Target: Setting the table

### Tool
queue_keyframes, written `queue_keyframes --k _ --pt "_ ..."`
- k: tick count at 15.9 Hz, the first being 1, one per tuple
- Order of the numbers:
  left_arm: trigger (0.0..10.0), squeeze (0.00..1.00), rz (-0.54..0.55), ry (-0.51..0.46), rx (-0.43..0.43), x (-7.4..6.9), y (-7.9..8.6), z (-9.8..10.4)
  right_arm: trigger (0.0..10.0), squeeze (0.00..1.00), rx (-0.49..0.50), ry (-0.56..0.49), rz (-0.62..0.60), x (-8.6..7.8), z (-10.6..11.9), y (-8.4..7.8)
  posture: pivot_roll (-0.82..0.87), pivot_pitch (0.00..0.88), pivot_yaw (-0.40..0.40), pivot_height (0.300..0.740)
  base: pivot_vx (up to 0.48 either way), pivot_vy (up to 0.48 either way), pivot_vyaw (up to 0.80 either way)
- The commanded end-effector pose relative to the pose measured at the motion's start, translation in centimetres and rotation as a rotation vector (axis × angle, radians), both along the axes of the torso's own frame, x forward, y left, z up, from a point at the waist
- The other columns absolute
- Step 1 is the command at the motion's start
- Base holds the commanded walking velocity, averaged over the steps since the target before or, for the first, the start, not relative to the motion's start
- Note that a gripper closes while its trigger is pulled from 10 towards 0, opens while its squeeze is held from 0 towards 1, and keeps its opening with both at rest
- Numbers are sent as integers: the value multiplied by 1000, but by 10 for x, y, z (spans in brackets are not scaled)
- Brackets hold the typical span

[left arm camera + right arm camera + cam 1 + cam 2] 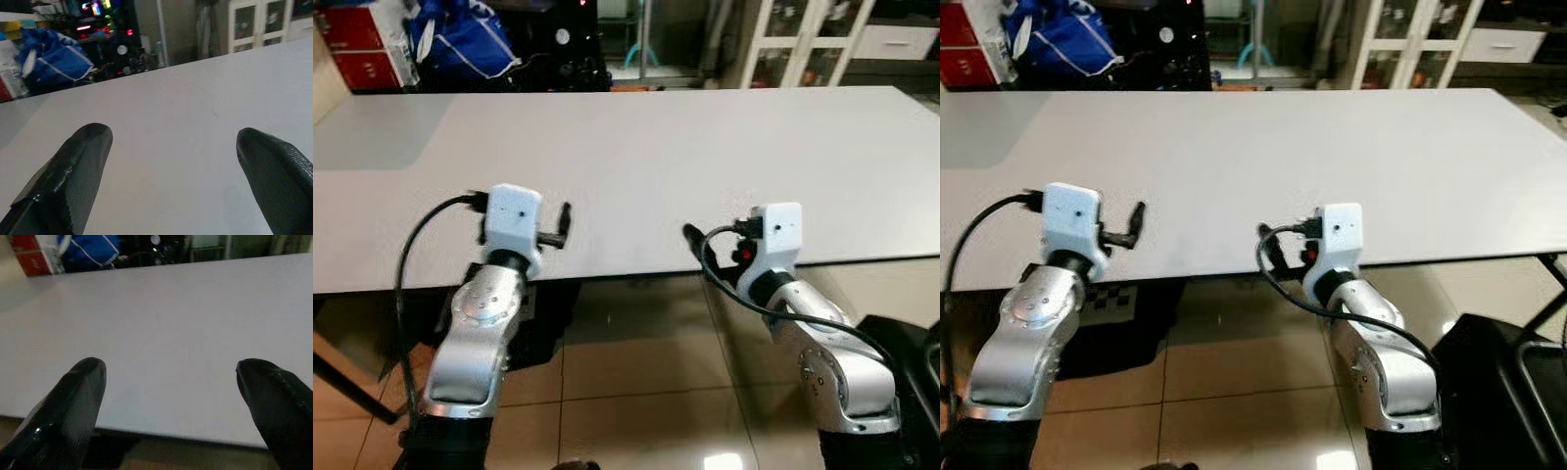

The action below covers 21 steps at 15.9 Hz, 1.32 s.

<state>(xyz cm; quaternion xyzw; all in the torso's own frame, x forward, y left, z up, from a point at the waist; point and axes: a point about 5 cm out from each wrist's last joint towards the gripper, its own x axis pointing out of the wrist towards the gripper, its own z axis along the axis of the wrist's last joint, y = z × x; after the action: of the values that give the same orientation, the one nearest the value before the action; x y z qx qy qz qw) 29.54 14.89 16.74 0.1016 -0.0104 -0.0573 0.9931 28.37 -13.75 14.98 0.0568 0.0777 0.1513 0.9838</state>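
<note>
Surface [656,157], broad and pale grey, stretches ahead of the robot, its near edge running just above both wrists. Left end effector [171,176] hovers over that edge with its two black fingers [73,171] spread wide apart. Right end effector [171,406] sits just short of the same edge, fingers [68,401] likewise parted and holding nothing. Beyond the far side stand a blue bag [460,39], red boxes [362,44] and a white glass-fronted cabinet [803,39]; brown tiled floor [636,362] lies below
</note>
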Motion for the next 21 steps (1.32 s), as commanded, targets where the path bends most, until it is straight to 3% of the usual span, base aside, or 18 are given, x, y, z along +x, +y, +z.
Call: queue_keyframes --k 1,12,21 --pt "10000 0 8 3 15 1 3 1 10000 0 -1 2 -8 1 0 1 11 0 -3 740 0 412 0" --pt "10000 0 23 -12 23 8 6 8 10000 0 1 -2 -78 11 2 1 19 0 -2 740 0 427 0" --pt "10000 0 29 -17 33 7 9 10 10000 0 -12 -10 -42 11 2 9 33 0 -6 740 0 453 0"
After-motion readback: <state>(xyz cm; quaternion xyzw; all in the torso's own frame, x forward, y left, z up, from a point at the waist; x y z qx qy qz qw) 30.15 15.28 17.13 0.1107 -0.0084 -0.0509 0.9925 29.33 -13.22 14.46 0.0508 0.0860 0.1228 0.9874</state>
